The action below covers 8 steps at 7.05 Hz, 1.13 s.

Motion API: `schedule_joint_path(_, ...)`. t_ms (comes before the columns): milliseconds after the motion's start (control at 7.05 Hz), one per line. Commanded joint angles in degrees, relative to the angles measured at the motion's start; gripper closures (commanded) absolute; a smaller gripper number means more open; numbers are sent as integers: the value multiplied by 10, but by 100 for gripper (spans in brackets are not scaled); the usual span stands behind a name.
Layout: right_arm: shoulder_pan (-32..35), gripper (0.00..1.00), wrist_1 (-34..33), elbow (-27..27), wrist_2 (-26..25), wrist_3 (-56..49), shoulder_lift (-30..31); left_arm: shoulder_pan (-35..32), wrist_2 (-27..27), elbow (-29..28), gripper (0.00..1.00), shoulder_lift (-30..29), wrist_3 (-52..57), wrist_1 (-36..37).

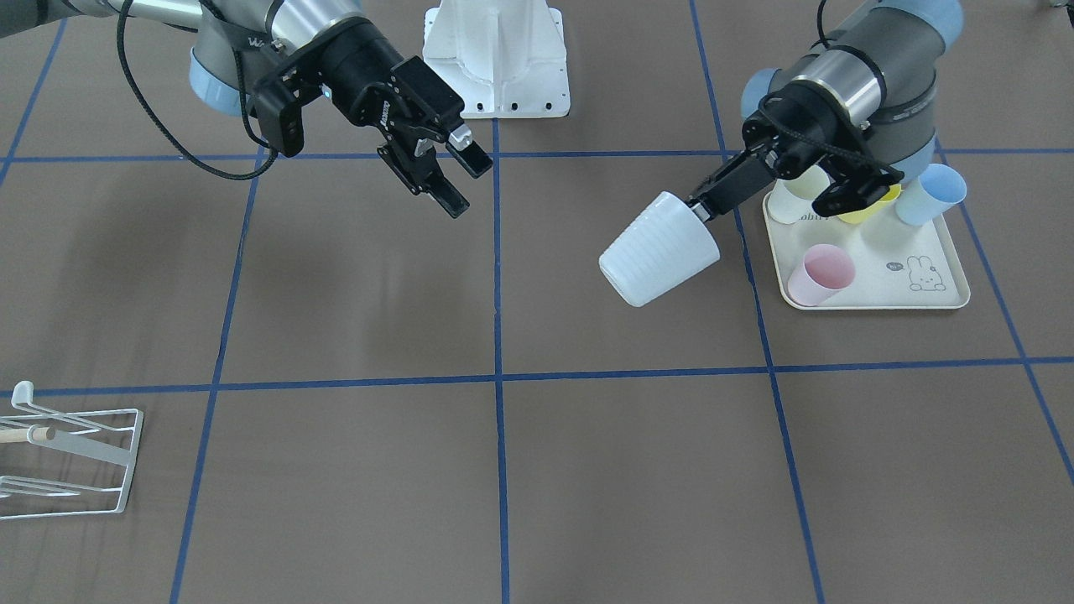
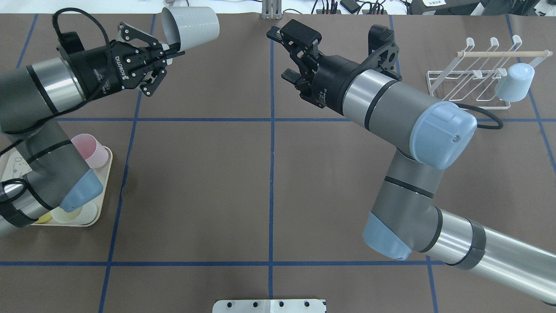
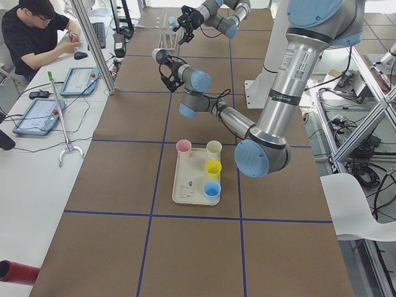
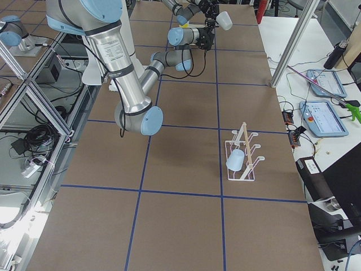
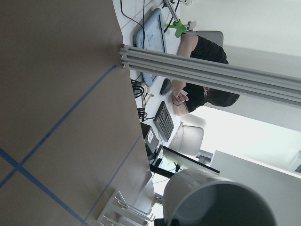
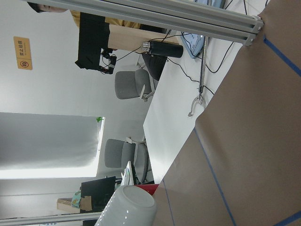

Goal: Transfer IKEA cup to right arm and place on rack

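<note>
Overhead exterior shot: left gripper (image 2: 173, 53) is clamped on the rim of the white ribbed IKEA cup (image 2: 191, 25). The cup's up in the air, tipped sideways, mouth toward the gripper, over the far side of the table (image 2: 195, 174). Right gripper (image 2: 283, 55) faces it from across the centre tape line, jaws spread wide, nothing btwn them, clear of the cup. Rack (image 2: 460, 89) sits far right w/ a pale-blue cup (image 2: 514, 82) hung on it. Tray (image 1: 873, 295) under the left arm carries a pink cup (image 1: 826, 273), yellow cup (image 1: 864, 215), cream cup (image 1: 787, 203) & blue cup (image 1: 931, 195).
</note>
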<state>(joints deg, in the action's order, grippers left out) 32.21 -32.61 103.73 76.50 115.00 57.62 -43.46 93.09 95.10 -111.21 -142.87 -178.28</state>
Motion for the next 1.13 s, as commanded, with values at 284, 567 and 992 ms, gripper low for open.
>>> schedule_joint_path(284, 0, 0, 4, -72, -36, 27, -80, 74, -108, -94, 100, -68, -95, -146)
schedule_joint_path(567, 0, 0, 4, -73, -36, 27, -81, 86, -117, -98, 100, -84, -94, -146)
schedule_joint_path(992, -1, 0, 4, -74, -36, 26, -76, 87, -117, -97, 100, -84, -93, -152)
